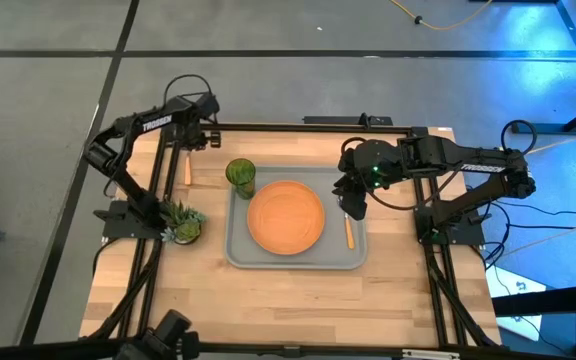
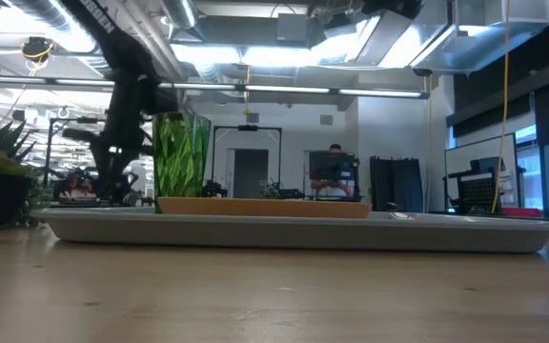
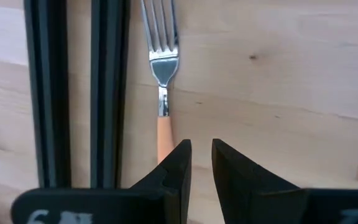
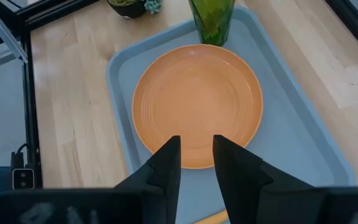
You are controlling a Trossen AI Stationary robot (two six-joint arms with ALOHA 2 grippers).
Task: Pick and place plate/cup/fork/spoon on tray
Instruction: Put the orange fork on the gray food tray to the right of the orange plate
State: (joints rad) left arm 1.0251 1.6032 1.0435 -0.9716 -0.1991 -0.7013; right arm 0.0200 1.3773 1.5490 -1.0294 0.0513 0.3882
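**Fork on the bare wood, three pieces on the tray**

Pale wooden tabletop [image 1: 288,295] fills the high view, framed by black rails, with grey floor all round; the low view looks across it into a lit workshop where a person sits far back at a desk.

Left gripper [image 3: 196,165] hangs above the table's far left part, close to the black rail [image 3: 107,87]. Its fingers [image 3: 178,171] stand a narrow gap apart with nothing between them. Just ahead of the tips lies the fork [image 3: 162,81], flat on the wood beside the rail — orange handle towards the gripper, silver tines pointing away. One fingertip covers the handle's end in the wrist view; whether it touches cannot be told.

Right gripper [image 4: 196,165] hovers over the tray [image 1: 239,255] at its right-hand end, fingers parted only slightly and holding nothing. Beyond its tips the orange plate [image 4: 196,102] lies flat in the middle of the tray, and past the plate the green cup [image 4: 211,18] stands upright in the tray's far corner, close beside the plate's rim. Below the gripper — between plate and tray rim — lies the spoon [image 1: 348,232], its orange handle showing, its bowl hidden under the gripper.

A small potted plant [image 1: 183,222] stands on the wood off the tray's left edge.
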